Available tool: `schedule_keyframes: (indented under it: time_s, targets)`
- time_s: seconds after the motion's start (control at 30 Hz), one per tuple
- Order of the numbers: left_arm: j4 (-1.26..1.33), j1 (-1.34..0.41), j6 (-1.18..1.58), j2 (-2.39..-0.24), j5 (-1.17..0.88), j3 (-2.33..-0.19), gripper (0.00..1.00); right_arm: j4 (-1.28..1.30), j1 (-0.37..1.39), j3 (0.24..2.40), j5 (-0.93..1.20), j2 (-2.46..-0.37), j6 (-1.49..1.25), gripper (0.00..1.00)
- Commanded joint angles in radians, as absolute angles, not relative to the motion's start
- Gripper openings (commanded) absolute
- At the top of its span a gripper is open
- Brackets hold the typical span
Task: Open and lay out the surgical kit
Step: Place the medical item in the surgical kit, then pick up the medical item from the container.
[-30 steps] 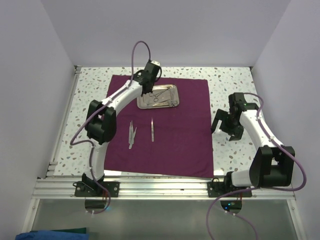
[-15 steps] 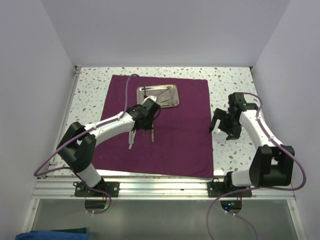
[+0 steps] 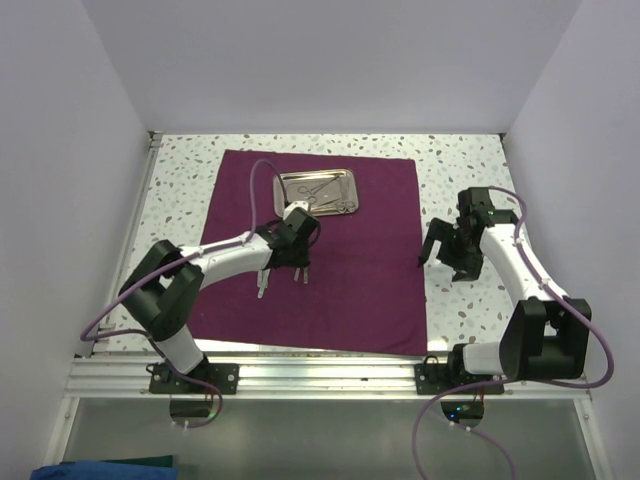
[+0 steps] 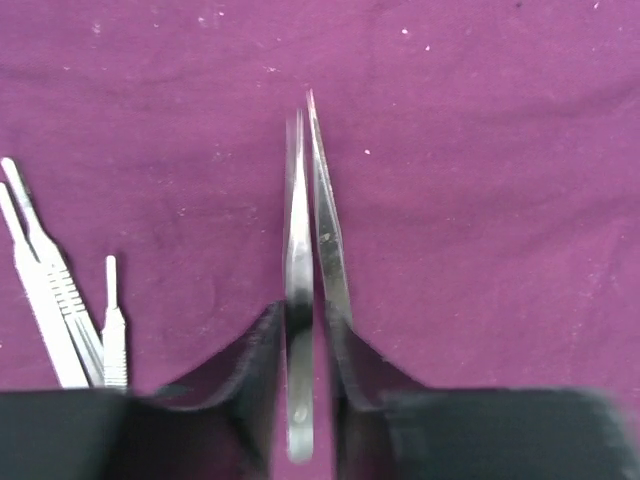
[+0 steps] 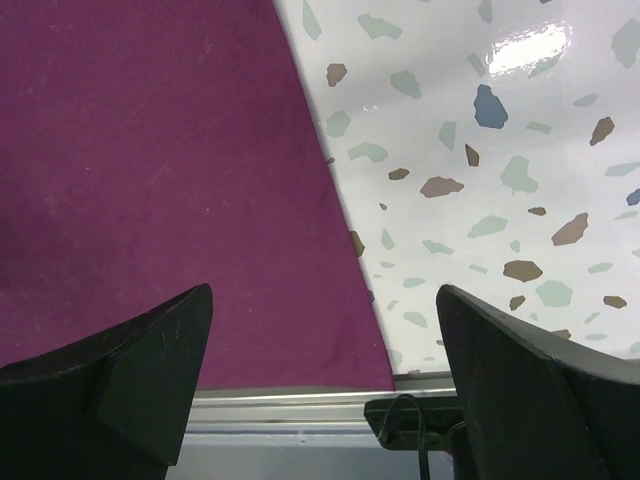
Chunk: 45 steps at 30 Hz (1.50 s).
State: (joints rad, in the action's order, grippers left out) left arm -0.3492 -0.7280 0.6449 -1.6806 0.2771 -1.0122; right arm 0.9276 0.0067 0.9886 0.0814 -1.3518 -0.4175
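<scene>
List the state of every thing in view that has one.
cloth wrap: unfolded, spread flat on the table
steel tray: on the cloth's far part, holding silver tools
left claw: opening, letting go of a thin instrument on the cloth
right claw: open, empty, over the cloth's right edge
laid-out pieces: lying flat on the cloth, left of the left claw

- Desk (image 3: 460, 170): speckled white top.
- Cloth (image 3: 350, 270): dark purple, spread flat across the desk's middle.
- Tray (image 3: 283, 196): shiny steel, on the cloth's far part, holding thin silver instruments (image 3: 325, 195).
- Tweezers (image 3: 262, 284): lying on the cloth, near-left of the tray.
- Left end effector (image 3: 298, 262): low over the cloth, just right of the tweezers; second tweezers (image 3: 300, 276) protrude beneath it.
- Right end effector (image 3: 445, 264): fingers spread, at the cloth's right edge.
</scene>
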Motion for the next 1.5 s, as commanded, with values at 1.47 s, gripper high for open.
schedule_keyframes:
  time_s: [1.47]
  targets:
    - [-0.360, -0.485, 0.028, -2.327, -0.267, -1.827, 0.58, 1.028, 0.012, 1.066, -0.028, -1.330, -0.450, 0.98]
